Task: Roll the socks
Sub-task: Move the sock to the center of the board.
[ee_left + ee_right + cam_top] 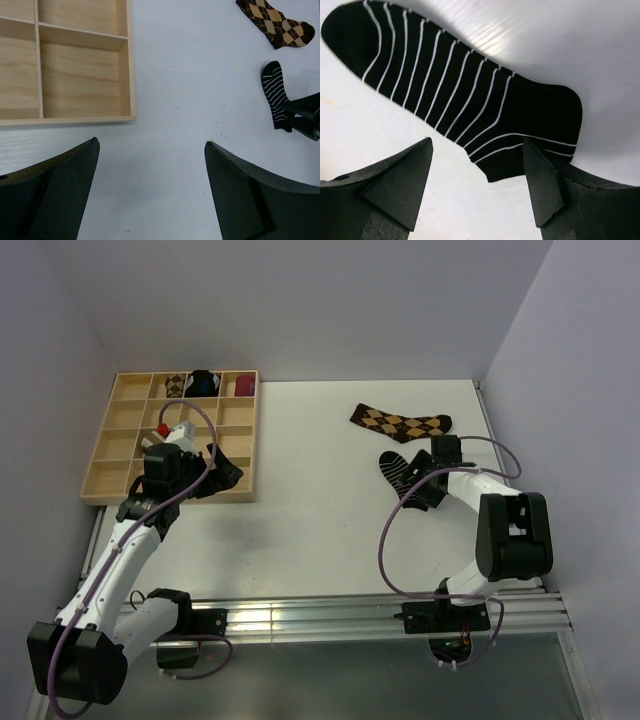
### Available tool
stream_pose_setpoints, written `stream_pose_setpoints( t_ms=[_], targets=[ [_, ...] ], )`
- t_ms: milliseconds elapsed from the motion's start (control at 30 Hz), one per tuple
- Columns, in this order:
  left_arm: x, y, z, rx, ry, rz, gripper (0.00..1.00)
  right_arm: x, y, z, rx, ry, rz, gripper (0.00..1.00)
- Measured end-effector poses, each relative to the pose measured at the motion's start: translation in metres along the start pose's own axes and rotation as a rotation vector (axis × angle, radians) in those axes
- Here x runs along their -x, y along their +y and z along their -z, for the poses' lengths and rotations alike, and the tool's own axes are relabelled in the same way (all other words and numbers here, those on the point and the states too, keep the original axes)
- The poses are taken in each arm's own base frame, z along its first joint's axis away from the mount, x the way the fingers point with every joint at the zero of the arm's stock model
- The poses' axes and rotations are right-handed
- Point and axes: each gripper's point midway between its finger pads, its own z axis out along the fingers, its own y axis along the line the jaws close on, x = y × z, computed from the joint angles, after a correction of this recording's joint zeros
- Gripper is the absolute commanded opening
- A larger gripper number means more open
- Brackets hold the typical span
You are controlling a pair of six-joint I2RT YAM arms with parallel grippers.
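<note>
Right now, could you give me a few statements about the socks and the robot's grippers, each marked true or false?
1. The argyle sock lies flat on the table. True.
2. The striped sock is inside the tray. False: it lies on the table, far from the tray.
3. The left gripper holds a sock. False: it is open and empty, near the tray's corner.
4. The right gripper is open, with one end of the striped sock between its jaws. True.
</note>
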Motion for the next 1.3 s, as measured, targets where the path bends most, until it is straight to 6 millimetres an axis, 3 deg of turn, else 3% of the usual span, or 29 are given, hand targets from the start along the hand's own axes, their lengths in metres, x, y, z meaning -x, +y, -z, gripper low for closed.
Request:
stream_pose_setpoints(
  t_ms=[133,267,333,400,467,567,700,900,1133,1300],
  targets=[
    [-0.002,0.001,-0.002,0.0,0.009,-0.001,0.92,-0.022,0.029,0.0,0.072,0.039,0.007,0.79],
    [-0.004,0.001,-0.004,0.002,0.02,0.001,0.92,-0.085,0.087,0.008,0.194,0.144,0.09,0.79],
    [-0.004,0.002,-0.004,0.002,0.021,0.001,0.92,-0.118,0.113,0.014,0.243,0.208,0.159,0.74],
    [-0.004,0.002,-0.004,0.002,0.021,0.001,0.92,-0.139,0.142,0.019,0.291,0.25,0.23,0.73],
    [-0.004,0.002,-0.004,0.002,0.02,0.001,0.91,-0.145,0.167,0.024,0.33,0.251,0.29,0.72],
    [-0.004,0.002,-0.004,0.003,0.022,0.002,0.91,-0.136,0.188,0.034,0.363,0.193,0.366,0.7],
    [-0.004,0.002,-0.004,0.003,0.022,0.002,0.91,-0.109,0.181,0.044,0.313,0.063,0.46,0.63],
    [-0.005,0.002,-0.004,0.002,0.023,0.002,0.92,-0.09,0.155,0.05,0.213,-0.022,0.59,0.45],
    [-0.005,0.002,-0.004,0.001,0.026,0.004,0.91,-0.103,0.12,0.037,0.131,0.028,0.657,0.34],
    [-0.005,0.003,-0.004,0.005,0.027,0.007,0.91,-0.115,0.114,0.024,0.1,0.073,0.657,0.32]
  ],
)
